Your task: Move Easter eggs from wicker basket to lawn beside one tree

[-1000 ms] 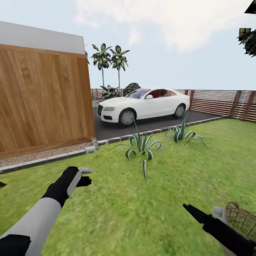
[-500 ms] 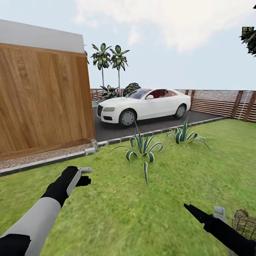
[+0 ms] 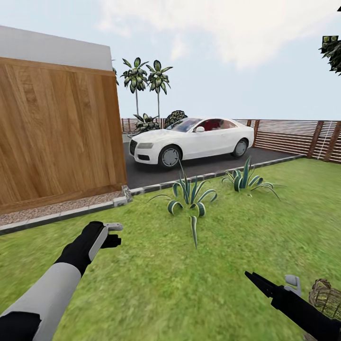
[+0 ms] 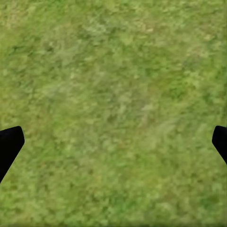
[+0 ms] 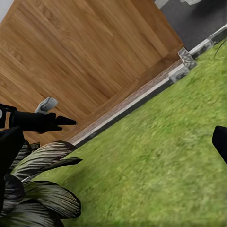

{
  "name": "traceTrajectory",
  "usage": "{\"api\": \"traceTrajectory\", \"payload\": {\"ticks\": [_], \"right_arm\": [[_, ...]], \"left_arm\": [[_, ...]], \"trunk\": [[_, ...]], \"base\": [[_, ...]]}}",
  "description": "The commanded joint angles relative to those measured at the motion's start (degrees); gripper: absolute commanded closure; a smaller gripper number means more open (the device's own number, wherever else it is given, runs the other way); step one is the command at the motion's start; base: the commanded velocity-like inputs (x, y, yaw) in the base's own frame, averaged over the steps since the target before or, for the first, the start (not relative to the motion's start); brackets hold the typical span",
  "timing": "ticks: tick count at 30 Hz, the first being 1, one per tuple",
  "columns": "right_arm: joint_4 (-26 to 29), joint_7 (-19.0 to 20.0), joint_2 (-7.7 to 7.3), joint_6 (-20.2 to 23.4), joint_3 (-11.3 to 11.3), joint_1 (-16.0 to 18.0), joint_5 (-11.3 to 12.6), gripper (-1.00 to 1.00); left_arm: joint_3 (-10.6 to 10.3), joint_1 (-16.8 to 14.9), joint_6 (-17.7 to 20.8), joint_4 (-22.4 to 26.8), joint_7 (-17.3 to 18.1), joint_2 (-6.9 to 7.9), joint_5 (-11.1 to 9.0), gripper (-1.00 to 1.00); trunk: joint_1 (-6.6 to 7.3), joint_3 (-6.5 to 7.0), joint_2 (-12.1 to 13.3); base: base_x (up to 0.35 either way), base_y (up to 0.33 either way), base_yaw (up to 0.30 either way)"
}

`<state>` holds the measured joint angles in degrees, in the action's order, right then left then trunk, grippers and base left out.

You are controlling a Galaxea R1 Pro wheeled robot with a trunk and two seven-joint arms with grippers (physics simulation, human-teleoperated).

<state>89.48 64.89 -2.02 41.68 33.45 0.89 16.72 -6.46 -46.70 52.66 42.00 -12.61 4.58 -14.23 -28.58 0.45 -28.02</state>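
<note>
The wicker basket sits on the lawn at the lower right corner of the head view, partly cut off by the frame edge; its contents cannot be made out, so no eggs are confirmed. Just beside it, nearer the robot's midline, the right tool extends over the grass on a black forearm, with two dark pointed fingers well apart; its own wrist camera shows dark finger tips at opposite frame edges, so it stands released and empty. The left tool hangs above bare grass well apart from the basket, on a grey and black arm; its wrist camera shows only turf between two widely separated black finger tips, so it too is released and holding nothing. Ahead on the lawn stand two spiky agave plants. Beyond them a stone kerb borders a dark driveway carrying a white car. A wooden panelled wall rises to the left, a brown slatted fence runs behind on the right, and two palm trees stand past the car.
</note>
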Motion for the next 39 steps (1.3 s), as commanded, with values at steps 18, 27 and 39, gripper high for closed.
{"api": "traceTrajectory", "payload": {"ticks": [18,27,39], "right_arm": [[0.0,0.1,0.0,0.3,0.1,-0.1,0.3,-1.0],[0.0,0.1,0.0,0.3,0.1,-0.1,0.4,-1.0],[0.0,0.1,0.0,0.3,0.1,-0.1,0.4,-1.0]], "left_arm": [[-0.1,0.0,0.2,0.2,-0.2,-0.01,-0.4,-1.0],[-0.1,0.0,0.2,0.2,-0.2,-0.01,-0.4,-1.0],[-0.1,0.0,0.2,0.2,-0.2,-0.01,-0.4,-1.0]], "trunk": [[-0.02,-0.02,0.0],[-0.02,-0.02,0.0],[-0.02,-0.02,0.0]], "base": [[0.169,0.16,0.0],[0.227,0.218,0.0],[0.227,0.218,0.0]]}}
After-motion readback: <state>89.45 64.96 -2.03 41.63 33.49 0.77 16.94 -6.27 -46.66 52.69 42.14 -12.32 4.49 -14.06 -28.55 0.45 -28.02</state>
